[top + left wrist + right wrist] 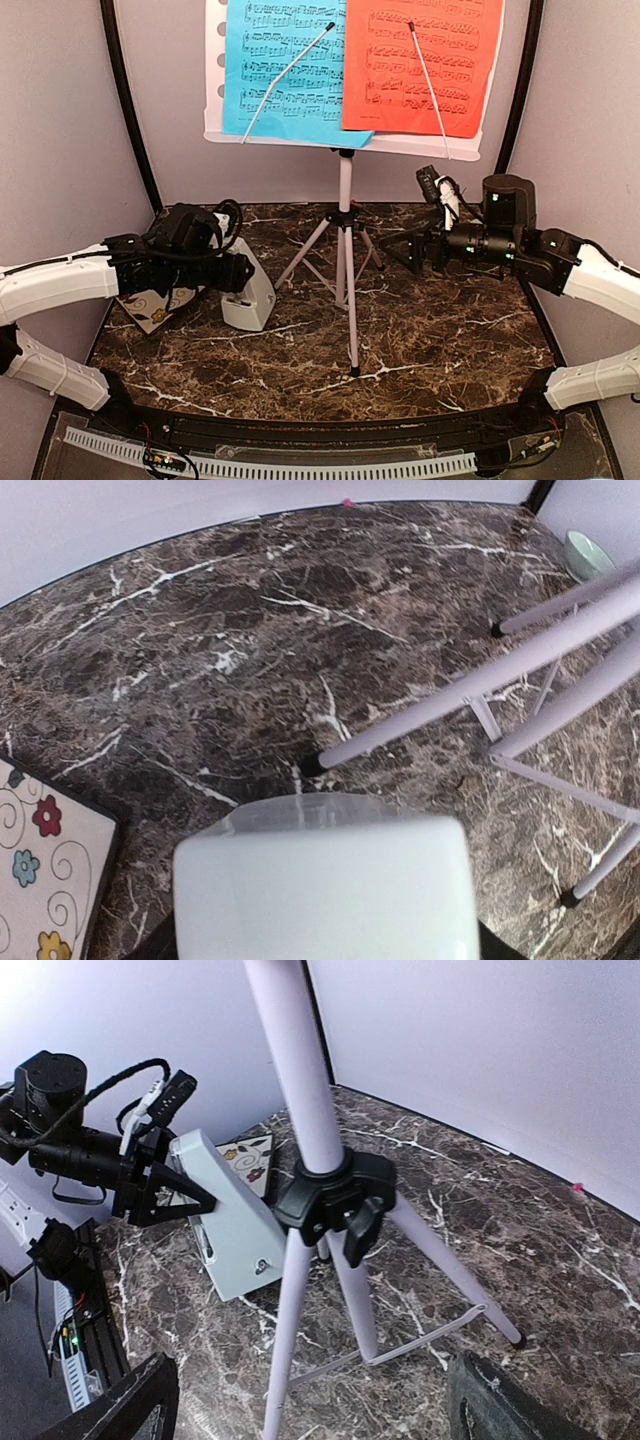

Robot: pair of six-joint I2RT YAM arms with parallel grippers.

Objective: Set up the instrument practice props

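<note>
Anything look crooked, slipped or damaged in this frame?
The blue sheet: it sits lower than the orange sheet, and its bottom edge hangs slightly crooked over the ledge of the music stand. The stand itself is upright, but the metronome is tilted in the left gripper.

Both arms reaching inward — left claw (233, 272) clasping metronome (251, 297), right claw (413, 250) spread wide

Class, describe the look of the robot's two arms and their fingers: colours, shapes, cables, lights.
Both the left arm and right arm have white tubular links joined by black cylindrical joints. A black cable loops at the left wrist. Green lights dot the right arm. The left gripper's fingers are black and triangular.
</note>
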